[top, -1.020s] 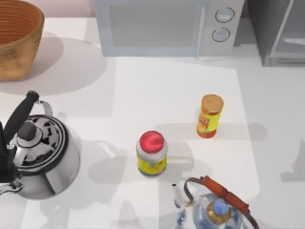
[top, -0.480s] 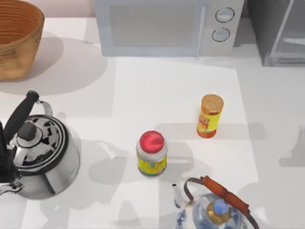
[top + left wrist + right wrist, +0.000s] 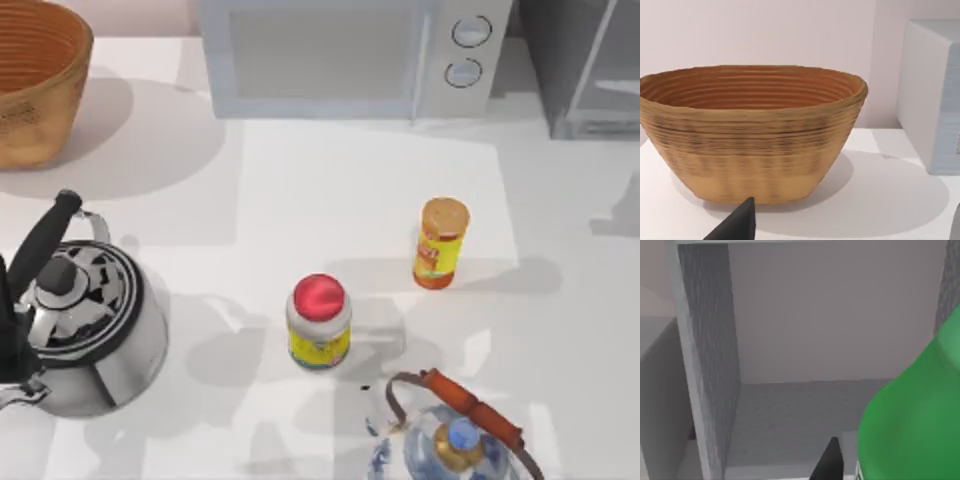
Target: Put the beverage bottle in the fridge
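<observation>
Fridge (image 3: 790,340) stands open at bench's far right, interior facing the right arm. Beverage bottle (image 3: 912,415) carried close before the shelf, apparently clamped in right jaws; grip width unclear. Step: insertion. Next: advance, set down upright, release. Left arm parked near basket (image 3: 750,130).

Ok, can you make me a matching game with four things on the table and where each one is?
Things:
1. woven basket
2. steel kettle
3. microwave
4. red-lidded jar

Places:
A. middle of the table, near the front
B. back left corner
C. left side, near the front
D. along the back, in the middle

Pairs: 1-B, 2-C, 3-D, 4-A
</observation>
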`<act>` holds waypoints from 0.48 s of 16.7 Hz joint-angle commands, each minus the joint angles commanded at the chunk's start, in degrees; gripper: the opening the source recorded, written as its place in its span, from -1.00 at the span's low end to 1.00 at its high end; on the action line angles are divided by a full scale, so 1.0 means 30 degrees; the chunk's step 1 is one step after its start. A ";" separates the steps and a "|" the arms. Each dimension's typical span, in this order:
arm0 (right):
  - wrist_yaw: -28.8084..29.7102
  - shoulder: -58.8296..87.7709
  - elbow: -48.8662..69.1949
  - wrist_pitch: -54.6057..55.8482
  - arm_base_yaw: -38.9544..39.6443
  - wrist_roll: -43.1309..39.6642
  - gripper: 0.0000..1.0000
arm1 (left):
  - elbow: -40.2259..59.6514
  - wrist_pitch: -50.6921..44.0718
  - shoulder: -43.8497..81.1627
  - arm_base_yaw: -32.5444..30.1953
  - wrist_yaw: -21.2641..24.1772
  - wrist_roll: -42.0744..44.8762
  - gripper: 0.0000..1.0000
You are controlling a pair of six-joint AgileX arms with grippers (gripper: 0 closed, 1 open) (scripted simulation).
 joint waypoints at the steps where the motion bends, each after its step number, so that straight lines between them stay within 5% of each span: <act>1: -0.0201 0.2490 0.0925 0.1063 -0.0304 0.0001 -0.98 | 0.0000 0.0000 0.0000 0.0000 0.0000 0.0000 1.00; 8: -0.1866 1.5125 0.6982 0.7968 -0.1733 -0.0169 -0.98 | 0.0000 0.0000 0.0000 0.0000 0.0000 0.0000 1.00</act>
